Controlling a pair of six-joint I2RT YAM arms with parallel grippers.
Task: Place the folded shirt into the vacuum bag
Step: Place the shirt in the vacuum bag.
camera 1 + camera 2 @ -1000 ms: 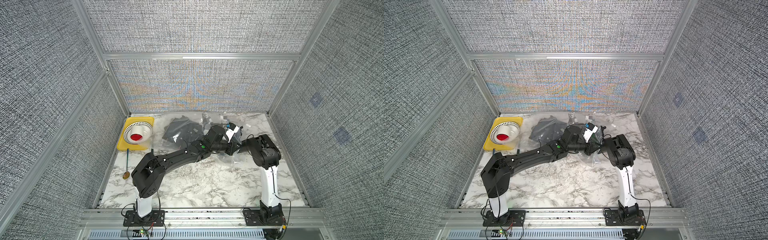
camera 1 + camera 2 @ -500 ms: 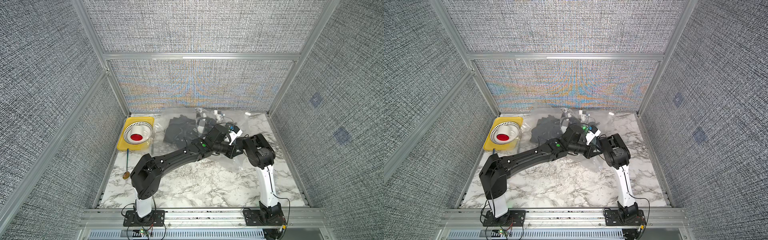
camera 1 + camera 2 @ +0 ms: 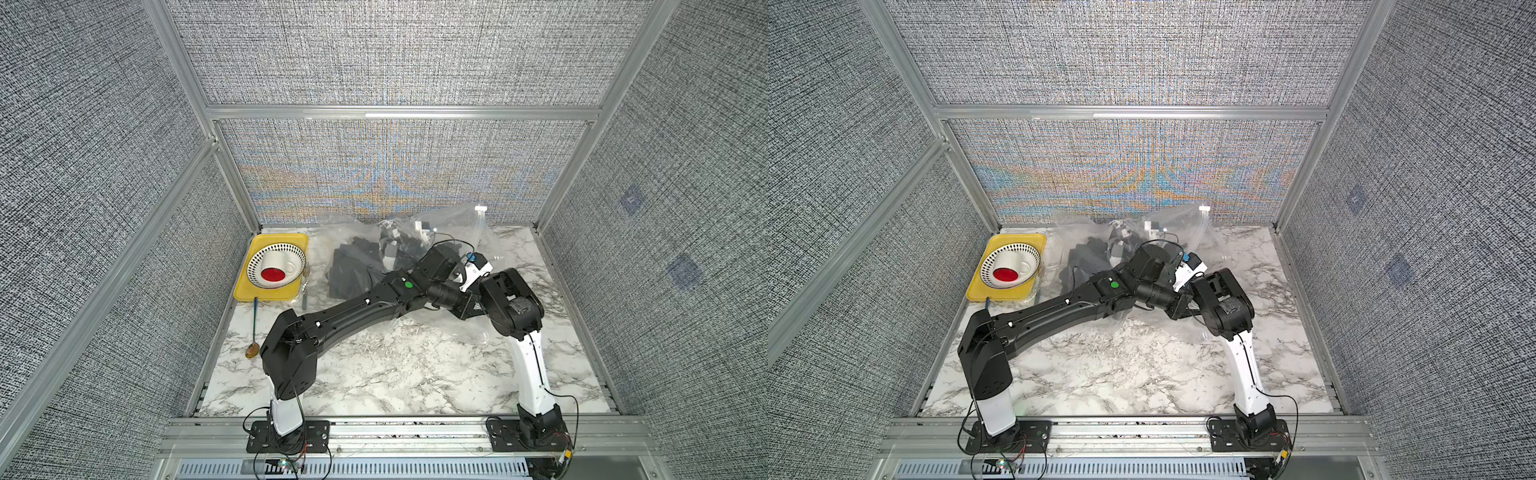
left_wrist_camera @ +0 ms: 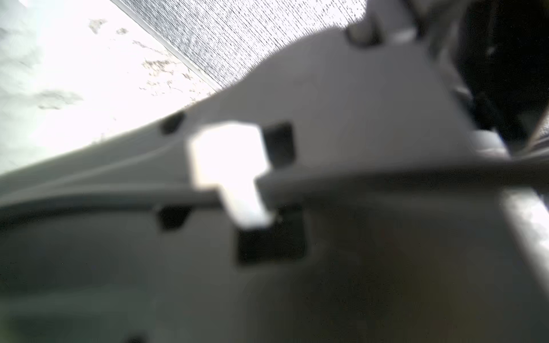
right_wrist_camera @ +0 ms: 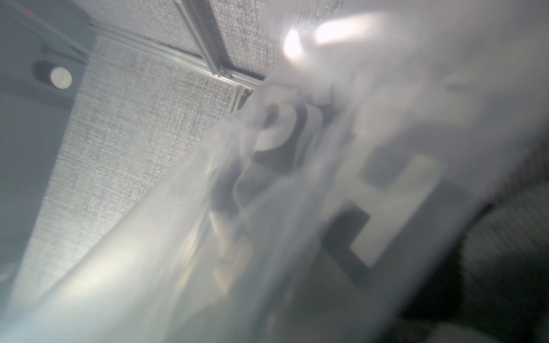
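Note:
The vacuum bag [image 3: 451, 222] [image 3: 1177, 226] is clear crinkly film, bunched and lifted at the back of the table. The same film lies across the right wrist view [image 5: 166, 225]. The dark folded shirt [image 3: 349, 266] [image 3: 1081, 259] lies at the bag's left part, seen through the film. My two wrists meet over the bag's right part. The right gripper [image 3: 471, 272] [image 3: 1187, 270] points up and back, with the film stretched away from it. The left gripper [image 3: 467, 305] sits just under the right arm, shut. Its wrist view is filled by a blurred dark grey arm part with a small white clip. No fingertips show.
A yellow tray [image 3: 249, 293] stands at the back left with a dotted bowl [image 3: 293, 255] and a white cup [image 3: 274, 270] in it. A blue-handled spoon [image 3: 254, 322] lies in front of the tray. Grey fabric walls with aluminium rails close off three sides.
The bag has risen a little at the back of the table. Both wrists have shifted up with it. The shirt stays where it was.

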